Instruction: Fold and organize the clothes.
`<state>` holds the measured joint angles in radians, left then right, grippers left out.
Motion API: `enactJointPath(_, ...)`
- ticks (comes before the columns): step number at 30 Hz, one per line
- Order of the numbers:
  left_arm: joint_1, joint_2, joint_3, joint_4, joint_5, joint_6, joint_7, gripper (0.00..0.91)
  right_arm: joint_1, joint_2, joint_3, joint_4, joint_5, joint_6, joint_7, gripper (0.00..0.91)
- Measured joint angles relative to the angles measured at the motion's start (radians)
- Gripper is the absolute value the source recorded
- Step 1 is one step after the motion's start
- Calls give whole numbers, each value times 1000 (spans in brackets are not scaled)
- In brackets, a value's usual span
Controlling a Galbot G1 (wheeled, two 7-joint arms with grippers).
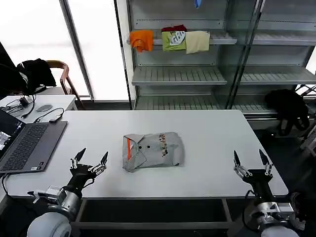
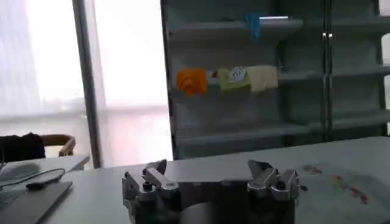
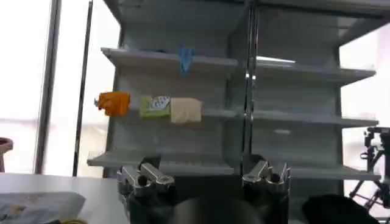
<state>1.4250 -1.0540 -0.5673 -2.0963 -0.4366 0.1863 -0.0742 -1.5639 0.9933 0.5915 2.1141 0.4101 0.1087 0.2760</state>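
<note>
- From the head view I see the whole table (image 1: pixel 207 128): the shirt (image 1: pixel 152 151) lies folded into a compact block at mid-table, a little nearer the front edge than the back, collar, buttons and an orange strip facing up.
- The left wrist view catches just a patch of that shirt (image 2: pixel 341 182) on the table (image 2: pixel 201 167), past its own fingers.
- The right wrist view shows a grey corner of the shirt (image 3: pixel 36 204), low and off to one side.
- Left gripper (image 1: pixel 90 159) hovers at the front-left of the table, between laptop and shirt. Jaws spread wide, nothing between them, touching nothing.
- In its wrist view the left gripper (image 2: pixel 210 176) shows both fingers (image 2: pixel 152 179) parted, gap bare.
- Right gripper (image 1: pixel 251 161) hangs near the front-right corner, well apart from the shirt. Jaws spread wide, nothing held.
- The right wrist view agrees: right gripper (image 3: pixel 204 176), fingers (image 3: pixel 143 178) apart, bare gap.
- Laptop (image 1: pixel 27 143) open at the left edge, cables behind it.
- Shelving (image 1: pixel 217 54) behind the table carries folded pieces: orange (image 1: pixel 141 39), green (image 1: pixel 174 40), cream (image 1: pixel 197 41). Both wrist views show them too.
- Chair (image 1: pixel 61 74) with a dark garment at far left; a black heap (image 1: pixel 289 106) on the far right.
- Nothing lies between either gripper and the shirt.
</note>
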Motion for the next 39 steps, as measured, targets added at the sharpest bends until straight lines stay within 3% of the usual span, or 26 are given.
enactJointPath(18, 75, -23, -21, 10, -9, -89, 13, 907, -94, 22, 32, 4, -27, 123, 15, 907)
enactJointPath(39, 99, -29, -65, 11, -6, -107, 27, 907, -95, 26, 27, -2, -48, 165, 11, 907)
